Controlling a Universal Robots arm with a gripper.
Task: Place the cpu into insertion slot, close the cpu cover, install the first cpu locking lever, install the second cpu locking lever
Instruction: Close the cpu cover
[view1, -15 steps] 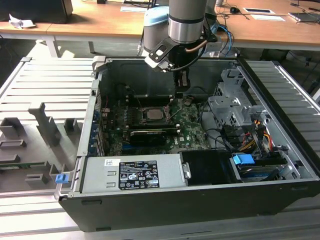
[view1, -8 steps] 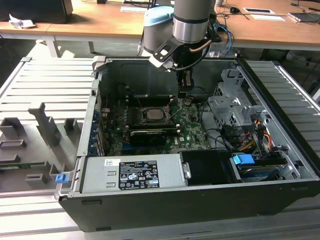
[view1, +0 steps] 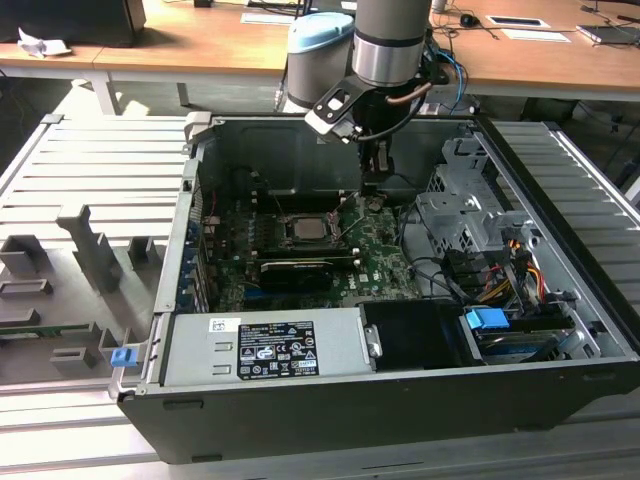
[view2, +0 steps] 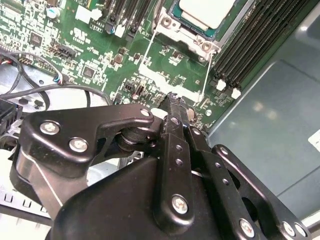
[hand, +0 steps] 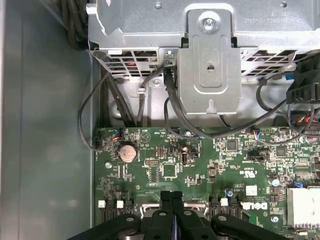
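The claw (view1: 372, 183) hangs inside the open computer case (view1: 560, 330), low over the green board (view1: 385, 255) close to the case's back wall. Its fingers are pressed together, with nothing visible between them.

The cpu (view1: 305, 228) already sits in the insertion slot (view2: 165, 21), silvery face up. From the claw it lies toward the exterior view's left and a little nearer that camera, a short way apart and not touching. The cpu cover (view2: 186, 34) stands open, swung up off the chip toward the claw.

In the second wrist view the open cover's two thin side arms run from the slot's corners toward the claw, one (view2: 148, 50) on each side (view2: 207, 67), their long axes pointing roughly at the fingertips. The claw's tip is at the cover's far edge, so the cover is the nearest part to it.

A long black card (view1: 295, 268) lies beyond the slot on the camera's side. The metal drive cage (view1: 455, 215) and loose black cables (view1: 430, 270) crowd the exterior view's right.
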